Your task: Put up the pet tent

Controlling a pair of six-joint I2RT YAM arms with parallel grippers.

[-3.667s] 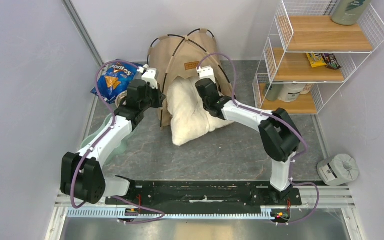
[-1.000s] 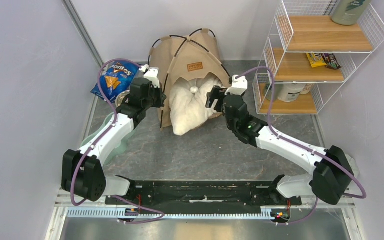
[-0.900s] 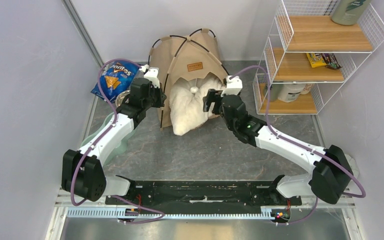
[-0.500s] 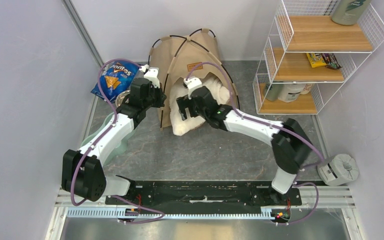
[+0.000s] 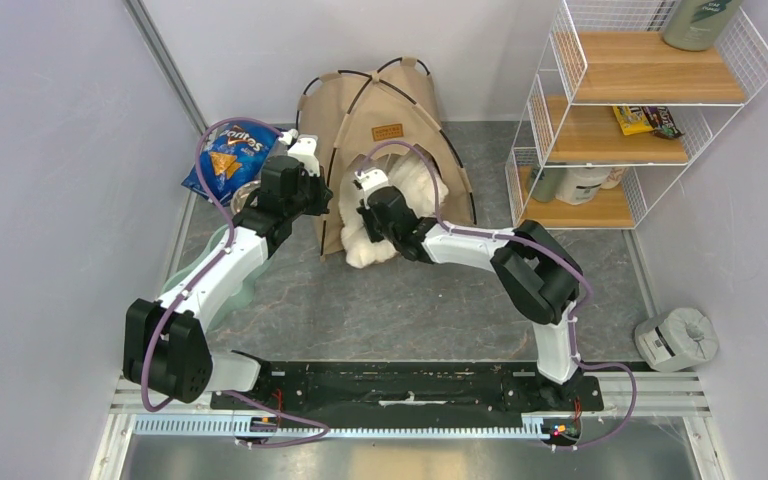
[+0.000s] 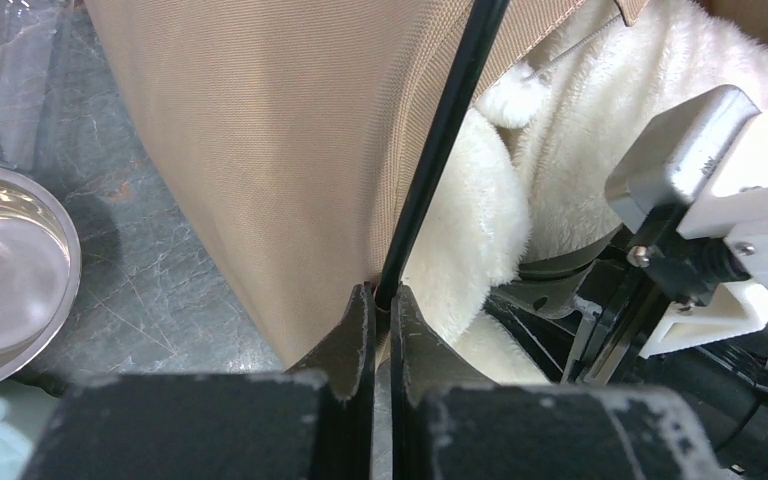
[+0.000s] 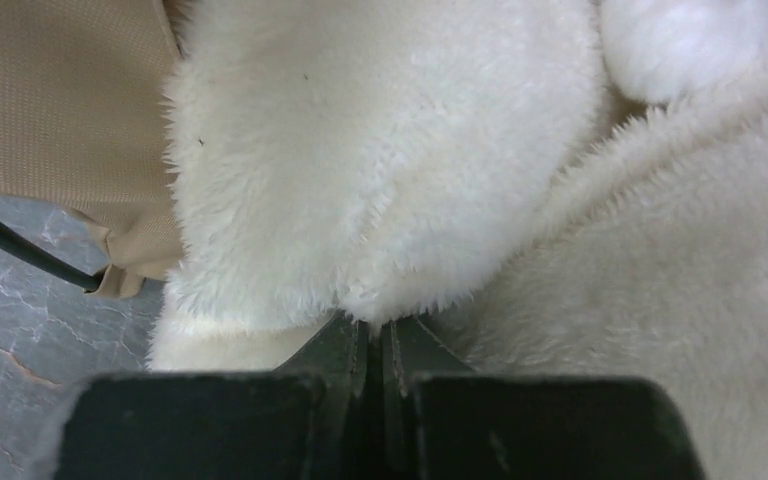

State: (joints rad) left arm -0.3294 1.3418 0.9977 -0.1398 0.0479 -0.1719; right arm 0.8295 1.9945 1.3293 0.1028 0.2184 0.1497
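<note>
Pet tent tan weave w/ black poles; pillow plain white; chip bag blue + orange; table grey, marbled veins.

The grey marbled table bears the pet tent, chip bag (blue) and wire shelf.

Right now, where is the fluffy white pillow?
In the top view, the pillow sticks out of the pet tent's doorway, at the back middle of the table, right of the chip bag.

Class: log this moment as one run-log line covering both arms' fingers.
left fingers: shut on black pole of pet tent | right fingers: shut, tips against fluffy white pillow
</note>
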